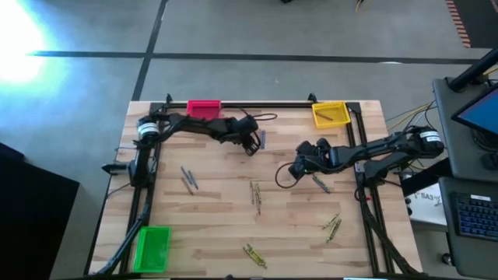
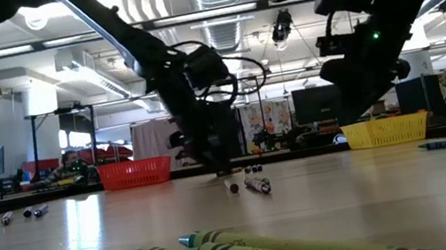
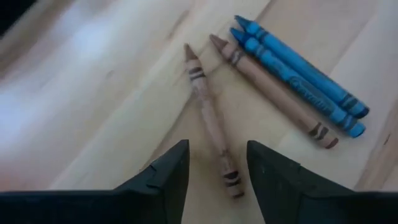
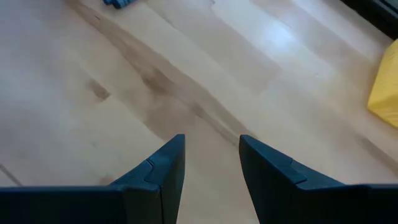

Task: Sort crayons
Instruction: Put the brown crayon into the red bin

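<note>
Now a brown crayon (image 3: 211, 121) lies flat on the worktop (image 1: 218, 202) near the far edge, between the spread fingers of the left gripper (image 3: 214, 180); another brown one and two blue crayons (image 3: 298, 74) lie just beside it. Other crayons are scattered across the worktop. Right gripper (image 4: 211, 174) hovers over bare wood, fingers apart, holding nothing.

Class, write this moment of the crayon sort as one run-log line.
left gripper: open, straddling brown crayon | right gripper: open, empty, over bare table | phase: pre-grasp
</note>
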